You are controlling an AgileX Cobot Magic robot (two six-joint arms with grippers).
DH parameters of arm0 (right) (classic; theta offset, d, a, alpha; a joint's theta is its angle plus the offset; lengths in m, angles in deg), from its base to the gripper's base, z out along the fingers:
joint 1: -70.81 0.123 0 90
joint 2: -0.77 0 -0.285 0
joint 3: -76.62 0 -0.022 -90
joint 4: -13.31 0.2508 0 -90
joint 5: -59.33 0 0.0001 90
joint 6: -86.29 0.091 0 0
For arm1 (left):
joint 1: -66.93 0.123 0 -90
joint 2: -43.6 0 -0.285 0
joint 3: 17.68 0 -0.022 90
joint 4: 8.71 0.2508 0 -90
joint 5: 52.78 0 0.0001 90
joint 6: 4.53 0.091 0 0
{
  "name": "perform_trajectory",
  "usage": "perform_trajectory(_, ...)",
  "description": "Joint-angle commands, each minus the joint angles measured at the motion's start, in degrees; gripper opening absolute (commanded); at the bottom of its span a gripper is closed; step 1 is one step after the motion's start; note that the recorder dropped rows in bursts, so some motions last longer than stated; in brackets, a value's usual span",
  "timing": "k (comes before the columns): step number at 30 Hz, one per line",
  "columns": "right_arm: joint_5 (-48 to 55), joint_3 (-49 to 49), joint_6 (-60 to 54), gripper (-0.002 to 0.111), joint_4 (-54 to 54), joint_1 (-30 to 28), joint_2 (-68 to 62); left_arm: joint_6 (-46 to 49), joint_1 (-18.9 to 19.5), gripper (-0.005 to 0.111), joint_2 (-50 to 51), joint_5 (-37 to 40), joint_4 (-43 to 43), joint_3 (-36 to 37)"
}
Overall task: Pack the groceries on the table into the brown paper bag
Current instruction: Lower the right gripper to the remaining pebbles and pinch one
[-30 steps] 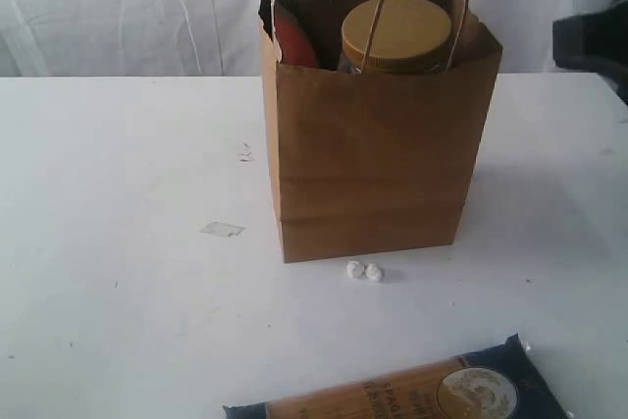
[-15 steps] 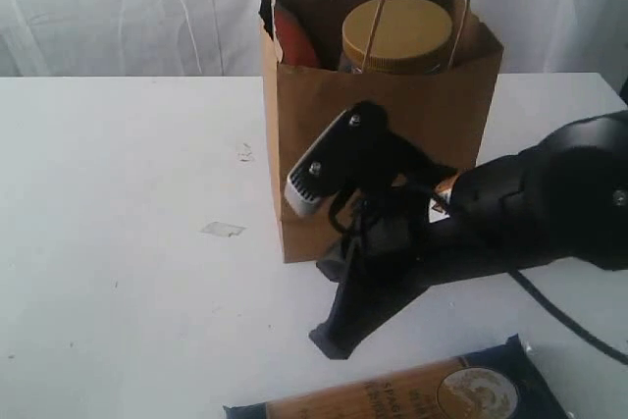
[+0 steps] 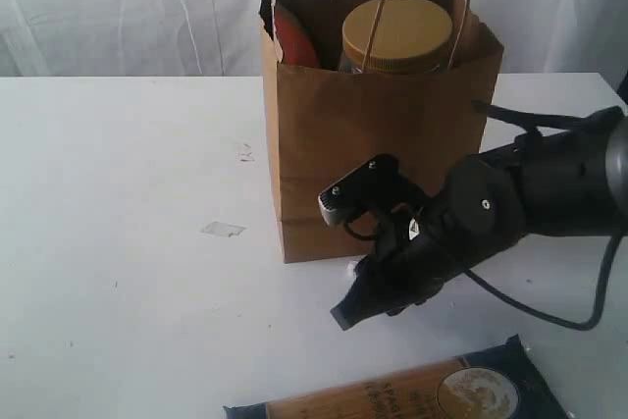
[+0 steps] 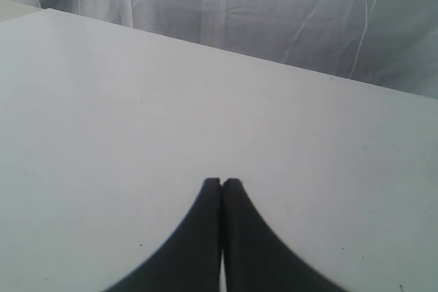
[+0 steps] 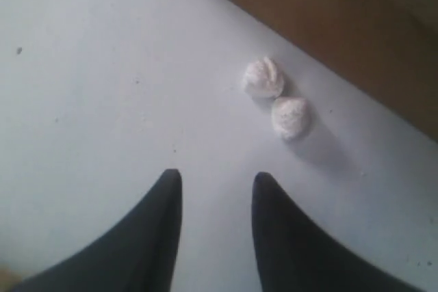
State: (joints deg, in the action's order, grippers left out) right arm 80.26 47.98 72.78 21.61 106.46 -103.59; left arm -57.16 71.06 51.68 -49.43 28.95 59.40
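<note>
Right gripper (image 5: 212, 179): your jaws stand a little apart, a narrow gap with nothing between them. The tips are low over the table (image 3: 118, 321), in front of the bag's foot.
Left gripper (image 4: 222, 181): yours is closed tight, jaw against jaw, and empty, over a bare stretch of the table.
Brown paper bag (image 3: 373, 164): it stands upright toward the table's far edge, about mid-width, mouth open and loop handles up.
Clear jar with tan lid (image 3: 397, 34): inside the bag, with the lid showing at the mouth on the right side.
Orange-brown pouch (image 3: 292, 38): inside the bag against its left wall. You see only a reddish sliver, so this name is a best reading.
Long dark-blue-and-tan packet (image 3: 412, 394): it lies flat at the table's near edge toward the right corner, partly cut off, and apart from your right gripper.
White pebble-like bits (image 5: 263, 78): two, touching each other, just beside the bag's base and just ahead of your right jaws.
Clear scrap (image 3: 223, 230): on the table left of the bag, apart from it.
</note>
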Motion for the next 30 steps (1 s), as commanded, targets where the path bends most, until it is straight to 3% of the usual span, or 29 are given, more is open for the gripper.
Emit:
perform_trajectory(1, -7.19, 0.31, 0.26, 0.033, -2.3, -0.38, -1.7, 0.14, -0.42, 0.0, -0.27, -0.35, 0.53, 0.14)
perform_trajectory(6, -10.95, 0.06, 0.0, 0.033, -8.61, -1.14, -4.2, 0.14, -0.42, 0.0, -0.27, -0.35, 0.53, 0.14)
perform_trajectory(11, -12.69, 0.06, 0.0, 0.033, -8.98, -4.15, -5.41, 0.14, -0.42, 0.0, -0.27, -0.35, 0.53, 0.14)
perform_trajectory(27, -13.9, 0.06, 5.61, 0.033, -7.7, -4.28, -7.98, 0.14, -0.42, 0.0, -0.27, -0.35, 0.53, 0.14)
perform_trajectory(30, -13.32, 0.06, 6.28, 0.028, -7.7, -4.28, -7.98, 0.14, -0.42, 0.0, -0.27, -0.35, 0.53, 0.14)
